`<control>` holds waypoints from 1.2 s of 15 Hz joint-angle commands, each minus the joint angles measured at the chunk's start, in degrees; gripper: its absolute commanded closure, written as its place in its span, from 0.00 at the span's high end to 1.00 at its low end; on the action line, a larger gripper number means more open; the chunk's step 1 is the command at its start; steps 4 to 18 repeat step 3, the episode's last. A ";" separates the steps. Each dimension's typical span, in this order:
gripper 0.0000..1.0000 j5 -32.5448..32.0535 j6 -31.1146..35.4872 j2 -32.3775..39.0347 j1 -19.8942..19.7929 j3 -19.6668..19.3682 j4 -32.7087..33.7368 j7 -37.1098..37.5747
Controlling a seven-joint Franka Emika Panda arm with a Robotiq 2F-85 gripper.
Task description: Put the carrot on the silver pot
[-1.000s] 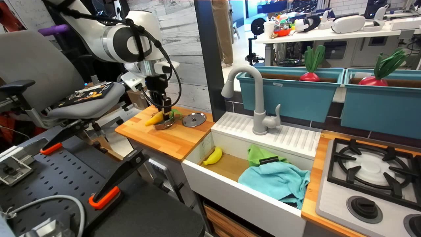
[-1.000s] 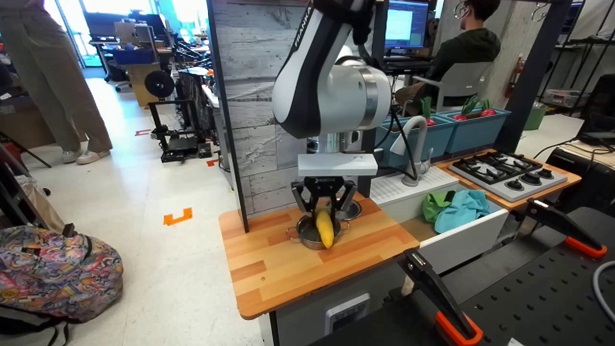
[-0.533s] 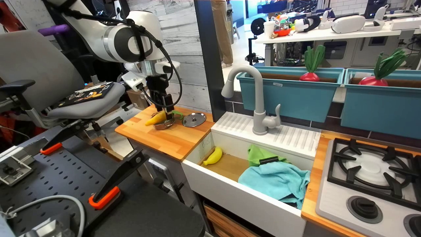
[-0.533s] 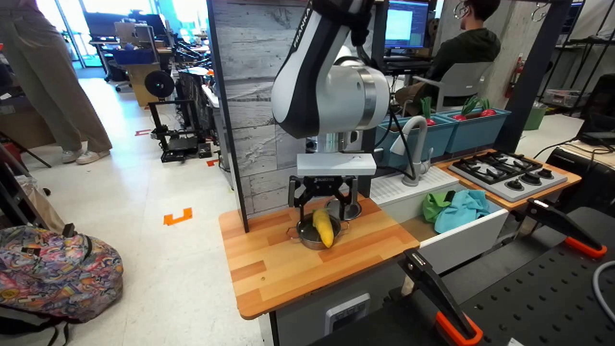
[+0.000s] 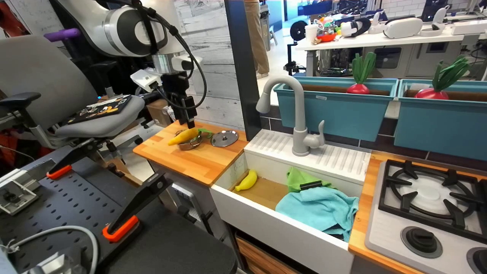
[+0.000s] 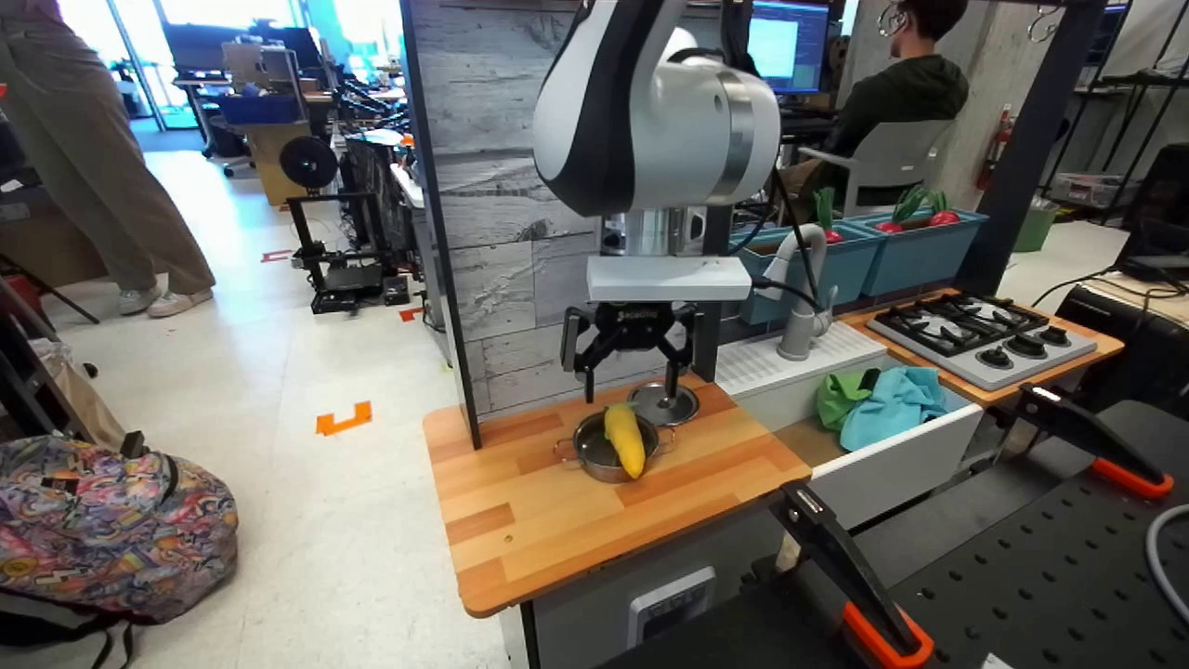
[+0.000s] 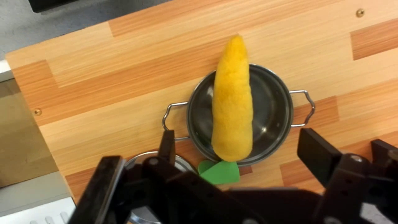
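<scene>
The orange-yellow carrot (image 7: 232, 105) lies across the mouth of the silver pot (image 7: 269, 105), its tapered tip projecting past the rim and its blunt end reaching the opposite side, where the green leaves (image 7: 222, 172) spread outward over the edge. The pot stands upright on the wooden countertop (image 7: 93, 109), its 2 wire handles (image 7: 312, 107) set roughly crosswise to the carrot. Above them hovers the gripper (image 6: 630, 398), its 2 fingers (image 7: 317, 155) spread wide and both tips apart from the carrot; in the wrist view, the carrot shows between them. The round metal lid (image 5: 224, 139) lies on the countertop just beside the pot, on the side nearer the sink (image 5: 274, 228). In an exterior view, the sink holds a brighter yellow, curved banana (image 5: 247, 180), a green cloth (image 5: 298, 179) and a blue cloth (image 5: 319, 207), the 2 cloths touching. A grey faucet (image 5: 299, 114) rises at the sink's back edge, and 2 teal planters (image 5: 338, 110) with red radishes (image 5: 358, 88) stand farther back. A stove (image 6: 980, 344) sits across the sink from the countertop, and in an exterior view a person (image 6: 892, 102) sits in the background.
</scene>
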 commanded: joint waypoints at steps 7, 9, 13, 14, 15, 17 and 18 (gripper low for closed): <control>1.00 -0.93 -0.10 0.70 -0.64 0.68 0.46 0.63; 1.00 -0.93 -0.10 0.70 -0.64 0.68 0.46 0.63; 1.00 -0.93 -0.10 0.70 -0.64 0.68 0.46 0.63; 1.00 -0.93 -0.10 0.70 -0.64 0.68 0.46 0.63; 1.00 -0.93 -0.10 0.70 -0.64 0.68 0.46 0.63; 1.00 -0.93 -0.10 0.70 -0.64 0.68 0.46 0.63; 1.00 -0.93 -0.10 0.70 -0.64 0.68 0.46 0.63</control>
